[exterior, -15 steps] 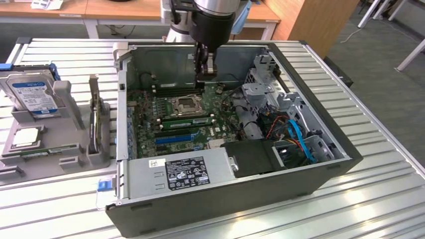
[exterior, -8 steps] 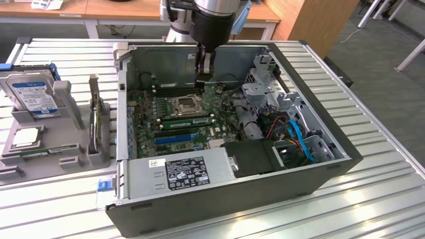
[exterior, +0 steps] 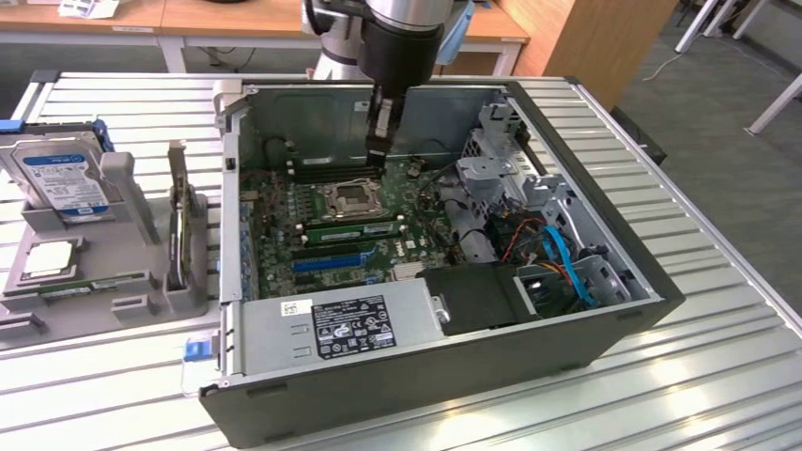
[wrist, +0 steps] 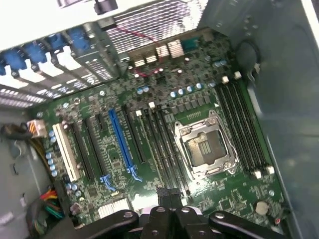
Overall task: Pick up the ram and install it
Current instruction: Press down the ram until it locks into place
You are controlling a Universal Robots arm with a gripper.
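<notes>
Gripper (exterior: 379, 162) fingers together, low inside the open case (exterior: 626, 282) over the motherboard (wrist: 164, 129), near its rear wall. Ram in grip: none.

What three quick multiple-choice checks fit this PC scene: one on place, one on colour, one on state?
1. Where is the gripper?
A. Over the hard drive beside the case
B. Down inside the open computer case, over the motherboard
C. Over bare table

2. What colour is the long slot next to the white one?
A. Red
B. Yellow
C. Blue

3. What state is the processor socket in?
A. Bare, no cooler on it
B. Under a fan cooler
C. Buried under cables

Answers:
1. B, since the exterior view shows the arm reaching down into the case.
2. C, since the wrist view shows it bright blue.
3. A, since its metal frame is in plain sight.
</notes>
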